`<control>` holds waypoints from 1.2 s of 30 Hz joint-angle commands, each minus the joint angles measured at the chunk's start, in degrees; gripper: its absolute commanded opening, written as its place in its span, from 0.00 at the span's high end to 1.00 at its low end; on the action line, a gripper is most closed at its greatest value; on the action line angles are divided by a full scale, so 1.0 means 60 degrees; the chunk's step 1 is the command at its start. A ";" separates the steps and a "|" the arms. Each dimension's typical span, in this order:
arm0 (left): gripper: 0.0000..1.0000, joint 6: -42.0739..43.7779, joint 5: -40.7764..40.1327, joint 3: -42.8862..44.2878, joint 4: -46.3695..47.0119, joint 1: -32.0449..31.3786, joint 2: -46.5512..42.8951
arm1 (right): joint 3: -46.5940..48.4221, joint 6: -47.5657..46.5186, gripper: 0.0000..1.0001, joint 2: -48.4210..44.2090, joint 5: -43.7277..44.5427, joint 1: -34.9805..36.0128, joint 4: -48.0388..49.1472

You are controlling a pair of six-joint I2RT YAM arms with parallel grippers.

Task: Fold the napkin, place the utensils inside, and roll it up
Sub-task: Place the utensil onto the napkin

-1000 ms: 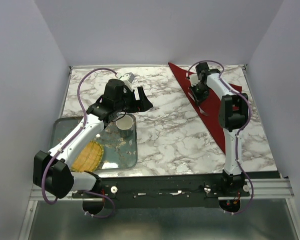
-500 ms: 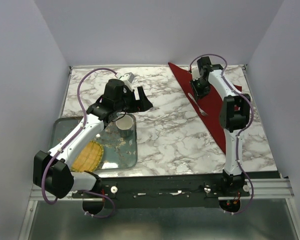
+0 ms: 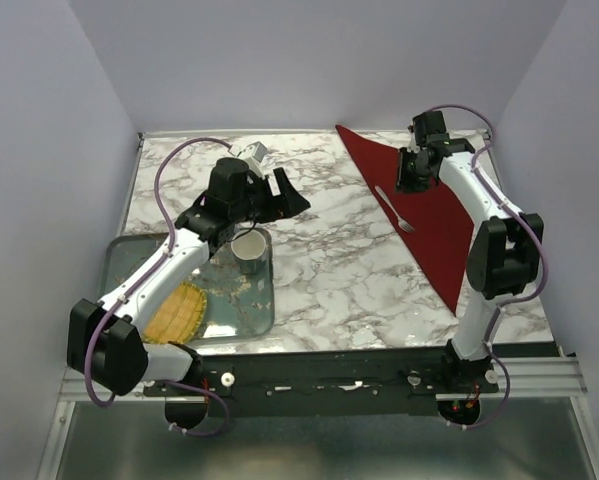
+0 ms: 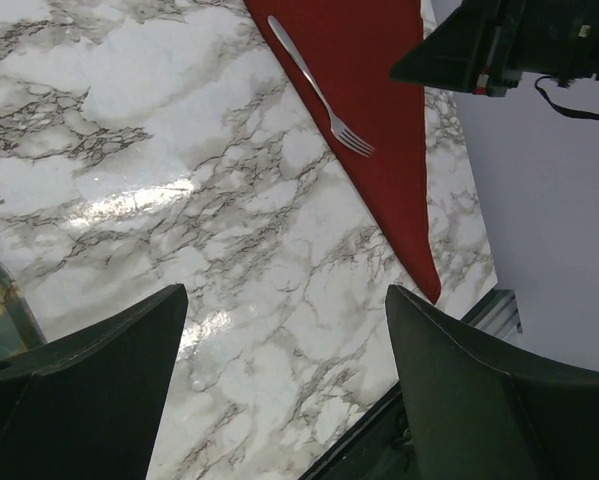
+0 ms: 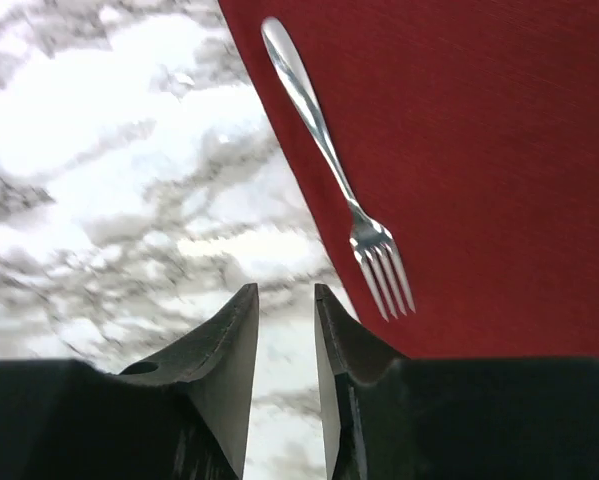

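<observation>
Right end effector (image 5: 284, 293), now off fork (image 5: 329, 160)

We see a plain dark red napkin (image 3: 434, 225) carrying a shiny silver fork (image 3: 391, 208), both set against a worktop (image 3: 329, 270) of white marble veined in grey and brown. At the worktop's near left corner we note a clear, green-tinted tray (image 3: 119, 250) flecked with pale specks, a yellow ribbed woven mat (image 3: 176, 312) and a whitish cup (image 3: 247, 250). The left arm (image 3: 159, 275) and right arm (image 3: 479, 190) are white with black joints, their left gripper (image 4: 284, 300) and right gripper (image 5: 286, 292) are black, and the cables (image 3: 164, 170) are purple.
</observation>
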 commanded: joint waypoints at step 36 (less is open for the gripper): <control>0.21 -0.0539 -0.1060 0.0569 0.1060 -0.0967 0.1101 | 0.4452 0.5282 0.99 0.6011 -0.0535 0.0007 0.3645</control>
